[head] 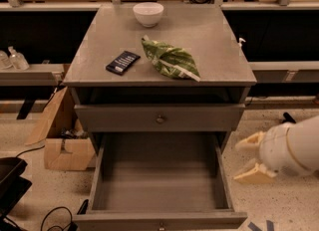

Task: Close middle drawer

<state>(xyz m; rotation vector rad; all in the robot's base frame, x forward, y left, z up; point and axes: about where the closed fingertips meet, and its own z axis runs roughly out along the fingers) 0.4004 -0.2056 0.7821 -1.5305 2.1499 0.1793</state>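
Note:
The middle drawer (pixel 159 180) is a grey wooden box pulled far out of the cabinet, empty inside. Its low front panel (pixel 160 222) sits at the bottom edge of the view with a small round knob at its centre. My gripper (pixel 247 158) is low on the right, just outside the drawer's right side wall and pointing left toward it. Its two cream fingers (pixel 250 141) are spread apart and hold nothing. It does not touch the drawer.
The drawer above (pixel 159 118) is shut. On the cabinet top (pixel 209 60) lie a white bowl (pixel 148 13), a black phone-like device (pixel 122 61) and a green chip bag (pixel 170 59). A cardboard box (pixel 62 140) and black cables (pixel 55 215) are on the floor to the left.

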